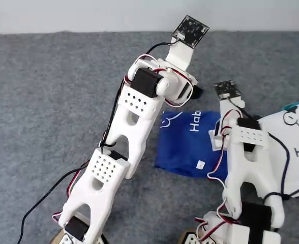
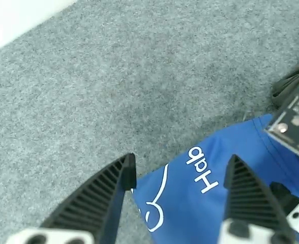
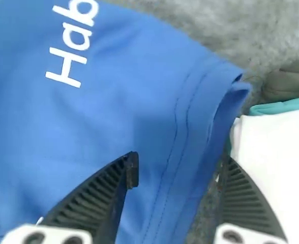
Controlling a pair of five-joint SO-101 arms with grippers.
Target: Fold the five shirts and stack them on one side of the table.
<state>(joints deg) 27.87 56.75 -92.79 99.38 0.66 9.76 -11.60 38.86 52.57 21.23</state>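
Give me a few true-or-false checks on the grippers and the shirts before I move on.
1. The left gripper and the right gripper are both open. True.
2. The blue shirt lies on the grey carpeted table. True.
3. The right gripper is clamped on the white shirt. False: it is open, with the blue shirt's hem between its fingers and the white shirt beside it.
4. The blue shirt is plain. False: it bears white lettering and a white line drawing.
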